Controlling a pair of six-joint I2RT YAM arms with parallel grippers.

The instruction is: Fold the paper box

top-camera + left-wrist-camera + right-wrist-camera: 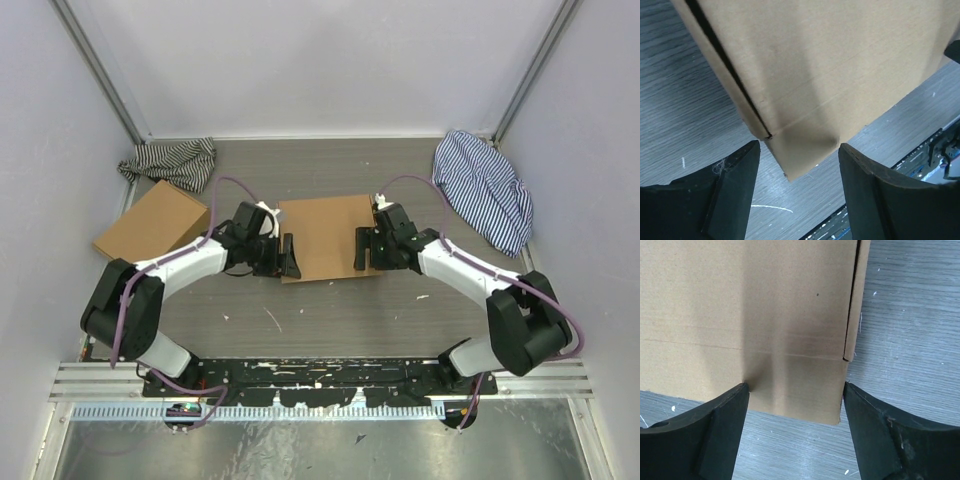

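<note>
The paper box [328, 236] lies closed and flat in the middle of the table, a plain brown shallow rectangle. My left gripper [288, 257] is open at its near left corner; in the left wrist view the corner [830, 65] pokes between the spread fingers [799, 147] without touching them. My right gripper [362, 250] is open at the near right corner. In the right wrist view the box [750, 315] fills the upper part, and the fingers [795, 387] stand either side of the corner strip, tips at the box's edges. A side seam shows at the right edge.
A second flat brown box [150, 222] lies at the left by the wall. A dark striped cloth [172, 160] sits at the back left, a blue striped cloth [485, 190] at the back right. White walls enclose three sides; a metal rail [320, 375] runs along the near edge.
</note>
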